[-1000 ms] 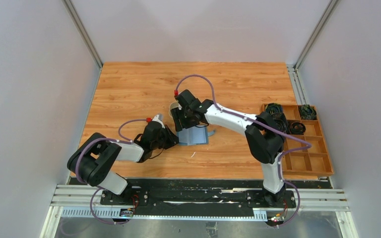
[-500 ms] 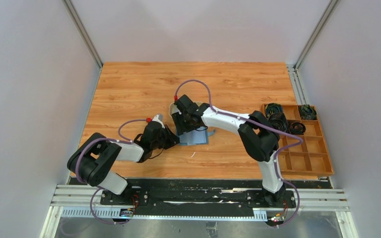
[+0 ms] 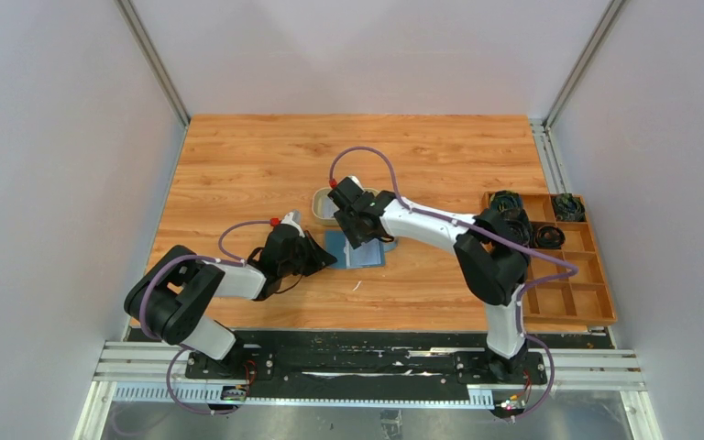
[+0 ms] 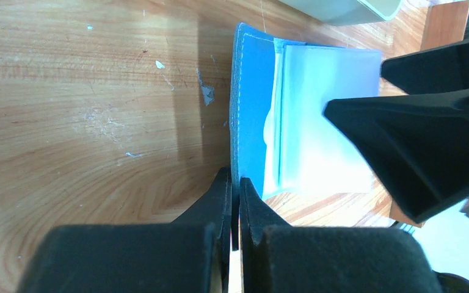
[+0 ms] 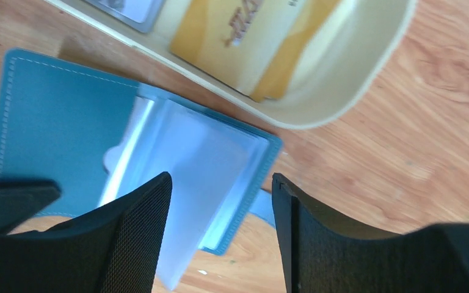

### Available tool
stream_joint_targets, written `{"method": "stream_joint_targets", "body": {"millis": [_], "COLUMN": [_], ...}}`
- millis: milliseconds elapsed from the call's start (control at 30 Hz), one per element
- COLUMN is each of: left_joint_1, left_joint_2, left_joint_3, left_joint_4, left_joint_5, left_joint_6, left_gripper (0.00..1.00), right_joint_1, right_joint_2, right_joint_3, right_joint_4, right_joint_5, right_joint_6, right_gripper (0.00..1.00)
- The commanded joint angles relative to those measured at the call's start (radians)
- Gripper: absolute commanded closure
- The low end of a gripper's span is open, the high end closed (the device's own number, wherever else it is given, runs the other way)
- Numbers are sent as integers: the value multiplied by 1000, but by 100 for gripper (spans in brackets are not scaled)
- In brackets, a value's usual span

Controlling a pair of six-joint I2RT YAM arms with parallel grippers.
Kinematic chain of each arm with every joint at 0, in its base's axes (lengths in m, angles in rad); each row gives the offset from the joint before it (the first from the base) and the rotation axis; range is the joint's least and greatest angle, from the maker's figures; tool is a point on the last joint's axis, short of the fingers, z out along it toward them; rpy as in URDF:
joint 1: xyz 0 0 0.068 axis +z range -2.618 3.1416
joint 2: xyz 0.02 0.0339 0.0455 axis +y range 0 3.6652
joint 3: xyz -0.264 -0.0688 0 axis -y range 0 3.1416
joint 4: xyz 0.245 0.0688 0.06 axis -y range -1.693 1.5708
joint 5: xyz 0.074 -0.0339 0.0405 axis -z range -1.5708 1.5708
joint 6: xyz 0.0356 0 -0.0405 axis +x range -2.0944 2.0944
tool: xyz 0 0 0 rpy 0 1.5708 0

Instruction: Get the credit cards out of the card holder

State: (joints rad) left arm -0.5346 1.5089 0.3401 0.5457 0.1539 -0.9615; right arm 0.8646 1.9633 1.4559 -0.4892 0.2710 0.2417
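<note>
at the middle of the desk (image 3: 266,165) the card holder (image 3: 353,255) lies open, just beside the tray (image 5: 366,82), where a yellow card (image 5: 238,43) already rests. your left gripper (image 4: 235,183) is closed tight on the holder's outer edge. your right gripper (image 5: 220,180) hangs wide over the clear sleeves (image 5: 207,165). whether any card sits inside them cannot be told. if that thin edge slips from the pinch, the holder could drag along with any pull.
</note>
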Motion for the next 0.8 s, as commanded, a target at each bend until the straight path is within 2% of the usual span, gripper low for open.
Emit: {"method": "stream_joint_targets", "body": {"millis": [0, 167, 267, 333, 433, 500, 633, 767], "left_joint_1": [-21, -21, -20, -21, -20, -20, -20, -21], "left_joint_2": [65, 63, 59, 48, -6, -67, -231, -362], "left_joint_3": [-68, -68, -67, -66, -66, -61, -52, -27], "left_joint_4": [-302, -301, -302, -302, -302, -302, -302, -315], "left_joint_5": [-13, -13, -12, -8, 3, 37, 71, 94], "left_joint_6": [63, 66, 67, 69, 75, 70, 62, 78], "left_gripper": [100, 100, 100, 100, 100, 100, 100, 100], "right_joint_1": [13, 9, -7, -41, -137, -194, -210, -230], "right_joint_2": [-72, -114, -177, -251, -376, -415, -447, -444], "right_joint_3": [-42, -78, -108, -168, -330, -408, -439, -497], "right_joint_4": [-77, -94, -66, 21, 268, 393, 518, 744], "right_joint_5": [150, 209, 152, -18, -387, -562, -744, -933], "right_joint_6": [-70, -74, -50, -32, 33, 97, 131, 282], "right_gripper": [35, 32, 30, 29, 26, 26, 28, 29]}}
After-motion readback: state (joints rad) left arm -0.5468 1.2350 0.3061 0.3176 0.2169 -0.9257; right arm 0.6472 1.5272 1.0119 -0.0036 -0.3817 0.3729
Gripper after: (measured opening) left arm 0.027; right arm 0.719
